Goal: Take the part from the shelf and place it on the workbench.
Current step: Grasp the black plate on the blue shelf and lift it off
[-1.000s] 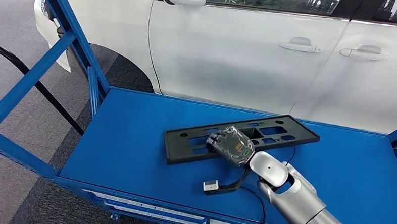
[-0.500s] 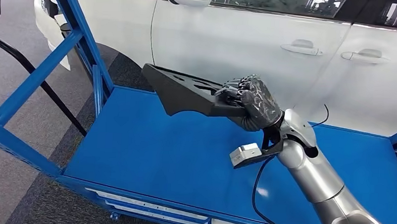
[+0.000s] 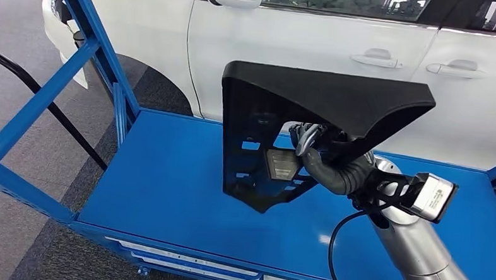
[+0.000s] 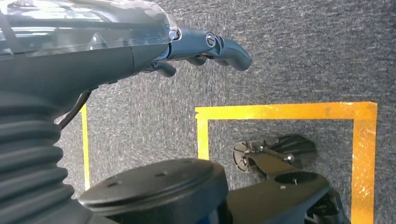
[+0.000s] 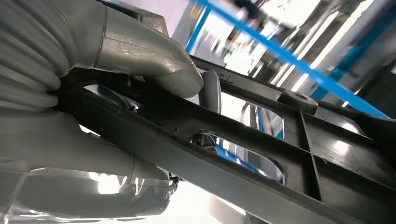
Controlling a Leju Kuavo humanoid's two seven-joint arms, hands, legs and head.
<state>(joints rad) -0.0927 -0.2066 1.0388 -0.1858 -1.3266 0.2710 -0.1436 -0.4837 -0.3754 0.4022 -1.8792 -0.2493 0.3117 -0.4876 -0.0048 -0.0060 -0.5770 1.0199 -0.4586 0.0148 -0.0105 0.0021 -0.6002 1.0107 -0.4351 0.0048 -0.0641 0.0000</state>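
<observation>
Lifted off the blue shelf (image 3: 168, 174) where it lay flat a second ago, the black plastic part (image 3: 310, 111) now hangs in the air above the deck, tipped up so its ribbed underside and cut-outs face the head camera. The right hand (image 3: 318, 149) grips it from beneath, fingers curled over an edge; the right wrist view shows the grey thumb (image 5: 149, 60) pressed onto a black rib of the part (image 5: 261, 154). Its silver forearm rises from the lower right, wrist bent upward. The left hand (image 4: 140, 51) hangs over grey carpet (image 4: 299, 51) with yellow floor tape (image 4: 285, 111), holding nothing, fingers loosely extended. A white car (image 3: 313, 42) stands behind the shelf.
</observation>
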